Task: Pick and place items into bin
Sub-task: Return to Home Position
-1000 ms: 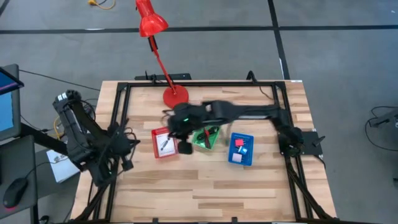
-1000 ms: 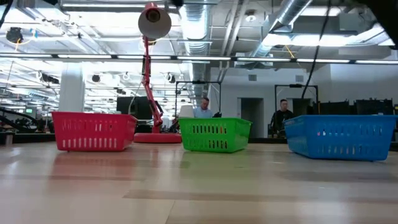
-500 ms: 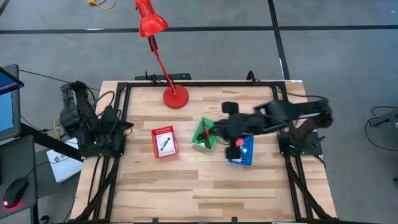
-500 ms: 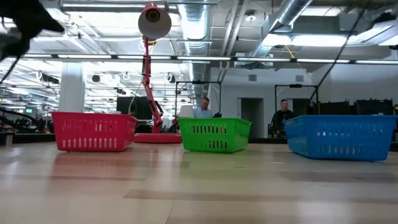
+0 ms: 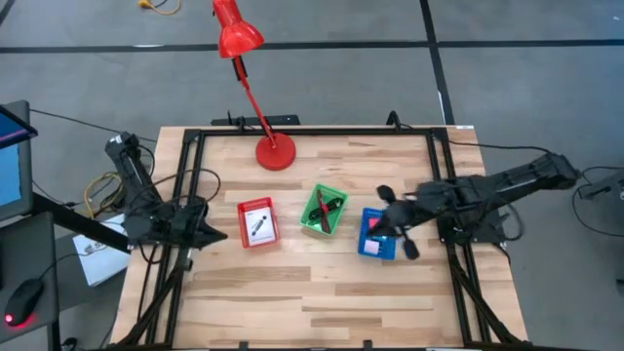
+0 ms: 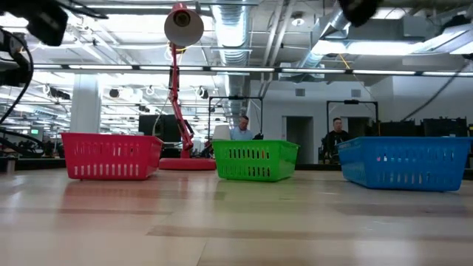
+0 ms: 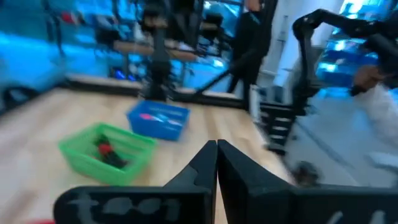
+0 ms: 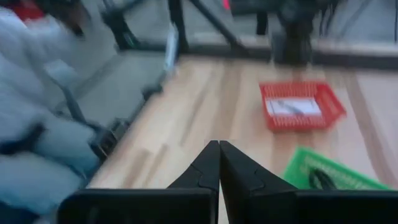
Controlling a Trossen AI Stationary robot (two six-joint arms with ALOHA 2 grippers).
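Nearest, worktop (image 6: 236,222) planks. At mid-depth, three bins in a row: red bin (image 6: 111,157) at 9 o'clock with the white card (image 5: 258,227) inside; green bin (image 6: 255,161) at centre, holding the black-and-red stick (image 5: 325,206); blue bin (image 6: 405,162) at 3 o'clock with a pink block (image 5: 373,223), partly covered from above by the right tool (image 8: 218,148), closed and empty. Left tool (image 7: 216,148) at the 9 o'clock edge, closed, gripping nothing. Farther, red lamp (image 6: 183,26) at 11 o'clock. Beyond, a person (image 6: 241,128) and a second person (image 6: 335,137).
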